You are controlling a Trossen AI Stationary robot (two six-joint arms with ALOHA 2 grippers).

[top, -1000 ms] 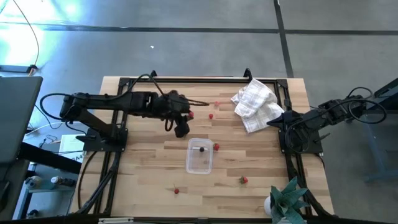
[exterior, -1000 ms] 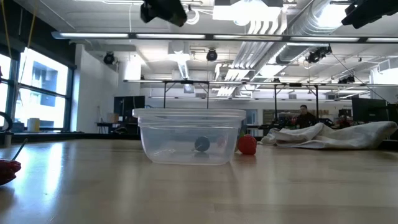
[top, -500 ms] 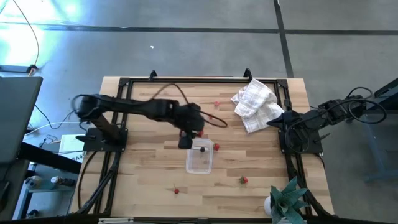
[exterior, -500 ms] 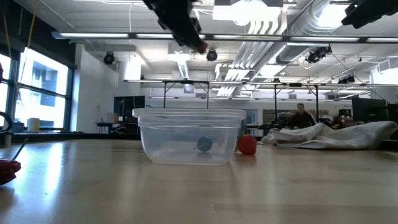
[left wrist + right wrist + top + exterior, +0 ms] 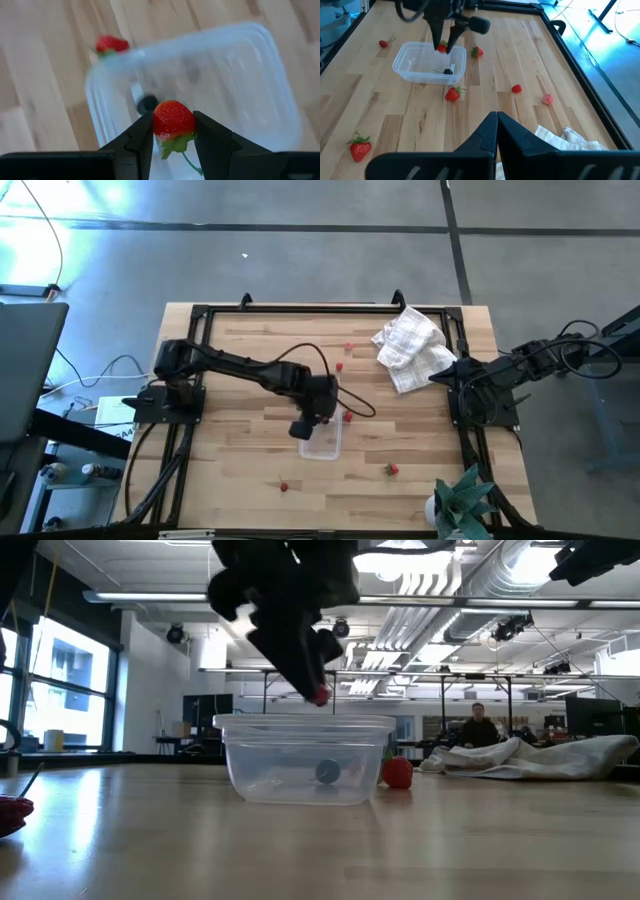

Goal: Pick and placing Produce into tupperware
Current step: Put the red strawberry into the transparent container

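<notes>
The left claw [image 5: 172,132] hangs just above the clear tupperware [image 5: 322,438], pinching a red strawberry [image 5: 173,119] between its two dark fingers, the green stem trailing below the fruit. In the low view the berry sits a little above the tupperware's rim, over the middle of the container's width. Inside the tupperware lies one small dark berry [image 5: 147,104], probably a blueberry, touching the floor of the container. Another strawberry [image 5: 348,416] rests on the worktop just beside the tupperware's far corner, and more lie scattered: one [image 5: 392,469] and another [image 5: 284,487] on the near side of the tupperware, and smaller red pieces [image 5: 339,366] beyond it toward the checked cloth [image 5: 412,347]. The right claw [image 5: 496,125] waits well apart from the tupperware, past the cloth at the worktop's edge, its fingers pressed together. The step in hand looks like the release. To do it well, the left claw should move a little further inward so the fruit is clearly inside the walls, dip slightly below the rim, then part the fingers gently so the strawberry drops short and does not bounce out or nudge the light container.
</notes>
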